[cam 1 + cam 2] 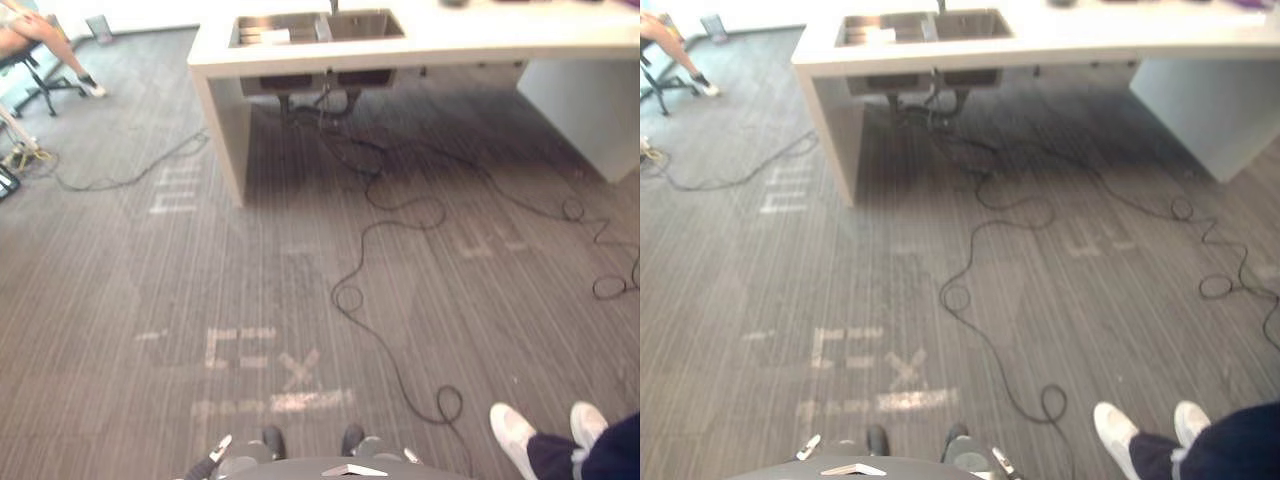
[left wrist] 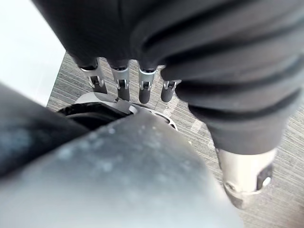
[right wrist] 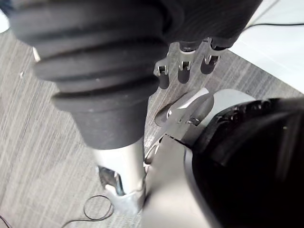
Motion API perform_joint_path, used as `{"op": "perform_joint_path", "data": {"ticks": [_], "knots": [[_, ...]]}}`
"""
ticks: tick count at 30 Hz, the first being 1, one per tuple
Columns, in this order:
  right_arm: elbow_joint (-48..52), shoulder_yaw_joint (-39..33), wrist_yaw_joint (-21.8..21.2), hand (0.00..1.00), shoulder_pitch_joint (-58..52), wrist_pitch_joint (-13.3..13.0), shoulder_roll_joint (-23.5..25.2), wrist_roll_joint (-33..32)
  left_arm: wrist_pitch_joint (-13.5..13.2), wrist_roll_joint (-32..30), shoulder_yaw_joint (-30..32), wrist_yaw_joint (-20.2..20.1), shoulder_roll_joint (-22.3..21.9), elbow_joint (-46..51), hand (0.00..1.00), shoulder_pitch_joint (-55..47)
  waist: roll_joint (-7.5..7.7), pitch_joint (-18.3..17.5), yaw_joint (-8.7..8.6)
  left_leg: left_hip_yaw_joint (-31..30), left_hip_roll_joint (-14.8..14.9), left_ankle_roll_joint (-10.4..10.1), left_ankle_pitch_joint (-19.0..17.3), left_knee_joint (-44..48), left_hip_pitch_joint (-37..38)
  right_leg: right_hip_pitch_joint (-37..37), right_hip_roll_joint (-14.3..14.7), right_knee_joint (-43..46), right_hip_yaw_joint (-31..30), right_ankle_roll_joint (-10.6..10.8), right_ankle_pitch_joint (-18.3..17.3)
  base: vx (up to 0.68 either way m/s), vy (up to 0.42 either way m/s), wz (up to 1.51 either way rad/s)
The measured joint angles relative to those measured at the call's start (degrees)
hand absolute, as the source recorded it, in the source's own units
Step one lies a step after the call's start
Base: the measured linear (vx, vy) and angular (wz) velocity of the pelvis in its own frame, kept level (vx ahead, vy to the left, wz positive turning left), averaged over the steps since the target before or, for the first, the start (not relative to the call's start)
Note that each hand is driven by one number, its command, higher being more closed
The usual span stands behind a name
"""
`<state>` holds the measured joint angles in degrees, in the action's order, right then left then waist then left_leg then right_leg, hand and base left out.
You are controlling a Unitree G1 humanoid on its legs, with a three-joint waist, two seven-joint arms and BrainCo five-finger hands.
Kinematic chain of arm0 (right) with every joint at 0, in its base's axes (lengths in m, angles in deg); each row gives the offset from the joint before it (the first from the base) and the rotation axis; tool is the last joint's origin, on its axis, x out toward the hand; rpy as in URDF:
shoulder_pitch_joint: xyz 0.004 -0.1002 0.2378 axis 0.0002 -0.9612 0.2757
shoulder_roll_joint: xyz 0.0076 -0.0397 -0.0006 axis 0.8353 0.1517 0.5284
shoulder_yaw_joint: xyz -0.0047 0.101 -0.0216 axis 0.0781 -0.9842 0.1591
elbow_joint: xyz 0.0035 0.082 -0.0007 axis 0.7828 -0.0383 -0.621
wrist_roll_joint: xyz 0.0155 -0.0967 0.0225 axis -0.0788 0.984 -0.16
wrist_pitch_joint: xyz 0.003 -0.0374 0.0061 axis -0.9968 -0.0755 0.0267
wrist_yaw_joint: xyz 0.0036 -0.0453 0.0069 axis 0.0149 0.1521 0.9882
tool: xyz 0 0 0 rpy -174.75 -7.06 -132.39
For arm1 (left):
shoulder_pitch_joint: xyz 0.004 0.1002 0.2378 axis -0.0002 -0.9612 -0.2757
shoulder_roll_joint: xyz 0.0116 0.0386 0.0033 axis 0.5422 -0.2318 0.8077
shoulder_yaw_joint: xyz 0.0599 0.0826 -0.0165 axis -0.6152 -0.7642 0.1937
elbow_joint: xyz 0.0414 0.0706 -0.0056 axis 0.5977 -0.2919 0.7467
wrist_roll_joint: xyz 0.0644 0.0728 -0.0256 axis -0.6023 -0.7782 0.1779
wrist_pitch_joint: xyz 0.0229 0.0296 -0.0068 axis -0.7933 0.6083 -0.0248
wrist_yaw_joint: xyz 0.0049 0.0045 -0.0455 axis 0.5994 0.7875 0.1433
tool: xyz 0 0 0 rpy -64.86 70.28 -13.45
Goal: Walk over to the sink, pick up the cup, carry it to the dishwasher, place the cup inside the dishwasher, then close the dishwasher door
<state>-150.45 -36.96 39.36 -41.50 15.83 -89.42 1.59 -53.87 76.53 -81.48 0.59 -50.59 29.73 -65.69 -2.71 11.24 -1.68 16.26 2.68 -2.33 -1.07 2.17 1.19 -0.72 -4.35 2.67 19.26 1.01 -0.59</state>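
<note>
Beyond the taped X [image 1: 298,368], sink [image 1: 320,28] in white counter [image 1: 480,40] (other marks [image 1: 240,347] unreadable)

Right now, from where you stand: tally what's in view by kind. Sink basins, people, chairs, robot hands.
Sink basins: 2, left basin and right basin
People: 2, seated person far left, second person near right
Office chair: 1
Robot hands: 2, left hand and right hand, both open and empty
Total: 7

Dark ribbed covers on left hand [image 2: 199,52] and right hand [image 3: 99,61], silver fingers [image 2: 145,88] with dark tips
</note>
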Motion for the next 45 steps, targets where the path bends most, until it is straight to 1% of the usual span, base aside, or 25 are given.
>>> {"op": "perform_joint_path", "data": {"ticks": [2, 4, 6, 7, 10, 13, 14, 15, 18, 22, 23, 24, 25, 27, 29, 32, 33, 34, 36, 39, 41, 42, 43, 44, 45], "knots": [[-0.40, -0.56, -0.05, 0.00, 0.19, -0.44, 0.18, 0.30, -0.08, 0.08, 0.02, 0.00, -0.01, -0.41, 0.00, 0.03, 0.04, 0.68, -0.29, 0.39, 0.13, 0.00, 0.71, -1.54, 1.31, -1.57, 0.59, -2.68, 0.56, 0.01, 1.16, 0.09, -0.030, -0.05], [-0.94, -1.67, -0.19, 0.00, 0.96, -2.17, 0.65, 2.50, -0.09, 0.06, 0.11, -0.03, 0.00, -0.50, 0.00, 0.01, 0.15, 1.04, -0.25, 0.78, 0.28, -0.04, 0.72, -1.92, 2.07, -2.89, 0.99, -4.35, 0.92, -0.01, 1.79, 0.12, -0.032, -0.04], [-1.10, -2.57, -0.13, 0.00, 1.32, -3.67, 0.78, 4.58, -0.32, 0.06, 0.11, -0.11, 0.02, -0.53, 0.00, 0.01, 0.20, 1.20, -0.21, 0.87, 0.25, -0.43, 0.89, -2.51, 2.40, -3.62, 1.09, -5.45, 2.02, 0.49, 2.38, 0.12, -0.024, 0.01], [-1.14, -2.72, 0.06, 0.00, 1.87, -4.77, 0.87, 4.84, -0.93, 0.05, 0.11, -0.52, 0.08, -0.54, 0.00, -0.02, 0.31, 1.37, -0.06, 1.10, 0.25, -0.63, 0.86, -2.74, 2.43, -3.66, 1.13, -5.92, 2.84, 0.72, 2.59, 0.06, -0.007, -0.05], [-0.95, -2.77, 0.21, 0.00, 3.38, -6.34, 1.09, 4.71, -1.99, -0.40, 0.09, -0.79, 0.19, -0.40, 0.00, 0.05, 0.49, 2.37, -0.03, 1.23, 0.22, -1.24, 0.92, -3.40, 3.57, -4.71, 1.12, -6.15, 3.93, 0.98, 2.60, 0.07, -0.002, -0.01], [0.23, -2.72, 0.53, 0.00, 4.63, -7.27, 1.27, 4.43, -3.30, -3.77, -0.20, -0.85, 0.14, 0.08, 0.00, 0.78, 0.45, 2.91, 0.26, 1.26, 0.19, -1.36, 0.83, -3.47, 3.94, -5.26, 1.11, -6.42, 4.47, 1.19, 2.57, 0.01, 0.002, 0.01], [1.27, -2.74, 1.47, 0.00, 5.06, -7.78, 1.80, 3.74, -3.72, -5.58, -0.48, -0.63, 0.15, 0.69, 0.00, 1.08, 0.48, 3.04, 0.38, 1.26, 0.19, -1.39, 0.85, -3.52, 3.94, -5.26, 1.12, -6.46, 4.62, 1.20, 2.56, 0.00, 0.000, 0.00], [1.62, -2.75, 2.22, 0.00, 5.66, -8.19, 2.19, 3.51, -3.77, -7.18, -0.51, -0.52, 0.15, 1.08, 0.00, 1.14, 0.48, 3.04, 0.34, 1.28, 0.19, -1.43, 0.88, -3.60, 3.98, -5.28, 1.12, -6.49, 4.71, 1.21, 2.56, 0.00, 0.000, 0.00], [2.43, -2.75, 2.43, 0.00, 6.21, -8.57, 2.41, 3.53, -3.37, -11.41, -0.59, -0.53, 0.12, 2.05, 0.00, 1.44, 0.48, 3.09, 0.34, 1.31, 0.12, -1.72, 1.13, -4.27, 4.38, -5.37, 1.12, -6.48, 4.84, 1.23, 2.54, 0.00, 0.000, 0.00], [3.42, -2.80, 2.37, 0.00, 6.14, -8.52, 2.63, 3.59, -1.67, -12.29, -0.67, -0.99, 0.16, 1.99, 0.00, 2.22, 0.41, 3.86, 0.31, 1.35, 0.01, -1.61, 1.39, -4.91, 5.45, -6.22, 1.11, -6.51, 4.94, 1.24, 2.53, 0.00, 0.000, 0.00], [3.42, -2.81, 2.32, 0.00, 6.05, -8.49, 2.63, 3.58, -1.18, -11.65, -0.68, -1.36, 0.16, 1.94, 0.00, 2.22, 0.40, 3.87, 0.29, 1.38, -0.04, -1.32, 1.60, -5.33, 5.69, -6.28, 1.13, -6.54, 4.95, 1.23, 2.52, 0.00, 0.000, 0.00], [3.37, -2.87, 2.05, 0.00, 5.89, -8.04, 2.94, 2.17, -0.48, -9.70, -0.70, -1.58, 0.27, 1.73, 0.00, 2.19, 0.48, 3.93, 0.29, 1.45, -0.09, -1.16, 1.70, -5.48, 5.77, -6.30, 1.13, -6.59, 4.94, 1.23, 2.52, 0.00, 0.000, 0.00], [3.38, -3.06, 1.91, 0.00, 5.75, -7.66, 3.06, 0.85, -0.41, -8.74, -0.71, -1.36, 0.32, 1.55, 0.00, 2.18, 0.52, 3.95, 0.29, 1.47, -0.11, -1.14, 1.71, -5.50, 5.80, -6.35, 1.13, -6.64, 4.94, 1.22, 2.53, 0.00, 0.000, 0.00], [3.31, -4.46, 1.00, 0.00, 4.74, -6.78, 3.41, -4.63, -0.27, -4.83, -0.65, -0.48, 0.49, 0.75, 0.00, 2.05, 0.70, 4.04, 0.40, 1.82, -0.17, -1.07, 1.68, -5.59, 6.12, -6.75, 1.15, -6.95, 4.91, 1.15, 2.58, 0.00, 0.000, 0.00], [2.98, -4.58, 0.29, 0.00, 3.86, -6.39, 3.44, -4.76, -0.28, -2.63, -0.53, -0.08, 0.55, -0.16, 0.00, 2.02, 0.84, 4.13, 0.68, 2.54, -0.13, -0.98, 1.63, -6.03, 6.96, -7.23, 1.34, -7.28, 4.37, 1.04, 2.67, 0.03, 0.014, -0.13], [2.23, -5.00, -0.59, 0.00, 3.45, -6.10, 3.52, -4.46, 0.08, -0.31, -0.25, 0.60, 0.67, -1.36, 0.00, 2.02, 1.04, 4.23, 0.58, 3.83, -0.03, -0.72, 1.55, -6.53, 7.76, -7.22, 1.58, -7.28, 3.16, 1.01, 2.69, 0.03, 0.010, -0.24], [0.91, -5.39, -1.10, 0.00, 3.39, -6.03, 3.44, -4.27, 0.53, 1.34, 0.26, 1.14, 0.63, -2.07, 0.00, 2.03, 1.14, 4.20, 0.26, 4.19, -0.01, -0.45, 1.38, -6.52, 7.98, -7.25, 1.63, -7.28, 2.82, 1.01, 2.69, 0.03, 0.011, -0.12], [0.89, -5.47, -1.12, 0.00, 3.33, -6.04, 3.45, -4.26, 0.67, 1.80, 0.45, 1.33, 0.63, -2.22, 0.00, 2.03, 1.17, 4.19, 0.23, 4.24, -0.01, -0.41, 1.35, -6.52, 8.02, -7.26, 1.63, -7.27, 2.76, 1.01, 2.69, 0.03, 0.010, -0.11], [0.42, -6.41, -1.39, 0.00, 2.58, -6.06, 3.89, -4.26, 1.45, 4.63, 1.97, 2.02, 0.59, -3.20, 0.00, 2.01, 1.57, 4.23, 0.27, 4.59, -0.02, -0.15, 1.13, -6.50, 8.25, -7.30, 1.65, -7.27, 2.26, 1.02, 2.68, 0.04, 0.016, -0.09], [-0.28, -7.73, -1.94, 0.00, 2.07, -6.43, 4.42, -4.21, 1.55, 4.88, 3.29, 2.04, 0.62, -3.74, 0.00, 1.81, 2.13, 4.02, 0.58, 5.51, -0.05, 0.36, 0.69, -6.47, 8.87, -7.52, 1.66, -7.25, 1.47, 1.10, 2.62, 0.03, 0.018, -0.14], [-0.88, -7.74, -2.40, 0.00, 2.06, -6.62, 4.42, -4.15, 1.71, 4.85, 3.64, 2.09, 0.63, -3.76, 0.00, 1.54, 2.33, 3.83, 0.41, 5.63, -0.11, 0.56, 0.47, -6.39, 8.96, -7.52, 1.56, -7.02, 1.38, 1.25, 2.45, 0.01, 0.010, -0.04], [-1.12, -7.75, -2.52, 0.00, 2.00, -7.04, 4.44, -3.33, 1.97, 4.93, 3.78, 2.26, 0.63, -3.75, 0.00, 1.54, 2.32, 3.81, 0.03, 5.63, -0.19, 0.88, 0.26, -6.31, 8.88, -5.39, 0.63, -2.49, 1.35, 1.50, 0.00, 0.02, 0.036, 0.02], [-1.10, -7.73, -2.55, 0.00, 1.95, -7.33, 4.48, -2.80, 2.05, 4.96, 3.78, 2.29, 0.67, -3.74, 0.00, 1.55, 2.34, 3.81, -0.16, 5.58, -0.29, 1.05, 0.15, -6.28, 8.83, -4.06, 0.02, 0.63, 1.38, 1.68, -1.48, 0.02, 0.077, 0.05], [-0.86, -7.71, -2.65, 0.00, 1.74, -7.95, 4.66, -1.93, 2.62, 4.96, 3.77, 2.11, 0.92, -3.72, 0.00, 1.62, 2.68, 3.84, -0.30, 5.50, -0.98, 1.58, -0.20, -6.19, 8.80, -1.07, -2.04, 7.88, 1.58, 2.23, -5.02, 0.01, 0.076, 0.05], [-0.75, -7.60, -2.65, 0.00, 1.62, -8.24, 4.70, -1.83, 3.10, 4.84, 3.71, 1.61, 1.07, -3.67, 0.00, 1.89, 2.84, 3.96, -0.27, 5.47, -1.91, 2.14, -0.72, -6.34, 8.64, 2.13, -4.70, 15.62, 1.82, 3.53, -7.44, -0.01, 0.080, 0.02]]}}
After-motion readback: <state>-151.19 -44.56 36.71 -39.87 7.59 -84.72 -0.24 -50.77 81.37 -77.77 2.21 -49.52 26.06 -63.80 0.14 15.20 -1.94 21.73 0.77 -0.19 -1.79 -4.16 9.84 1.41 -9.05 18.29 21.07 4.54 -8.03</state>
